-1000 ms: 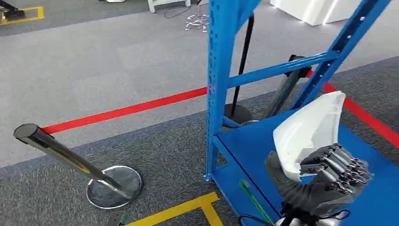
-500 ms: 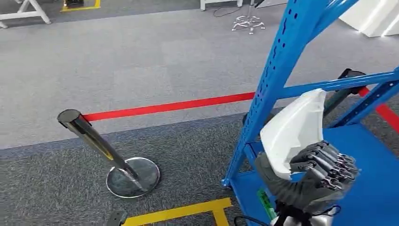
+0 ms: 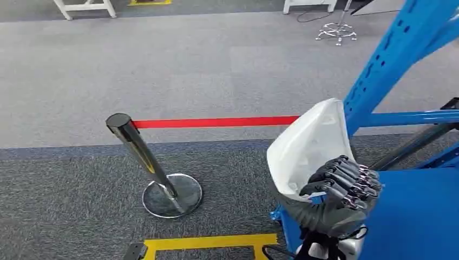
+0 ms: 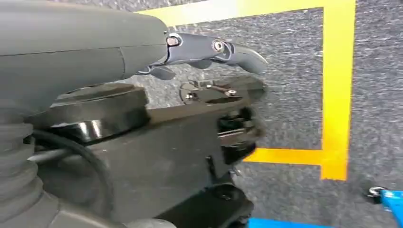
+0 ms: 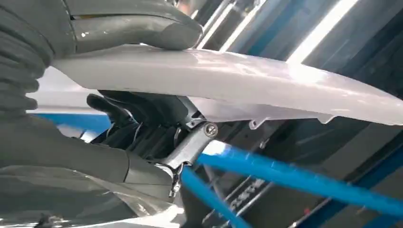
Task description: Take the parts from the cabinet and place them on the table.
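Swinging left, my head camera has shifted the whole scene: the blue steel cabinet frame [image 3: 389, 70] now sits at the right edge and the chrome barrier post [image 3: 142, 157] nearer the middle.
My right hand [image 3: 338, 187] holds the curved white plastic part [image 3: 311, 146] upright beside the frame, thumb [image 5: 138, 26] on one face and dark fingers [image 5: 138, 114] under the other. My left hand [image 4: 209, 50] hangs over grey carpet with yellow floor tape [image 4: 337, 90]; whether its fingers are spread or curled, I cannot tell.
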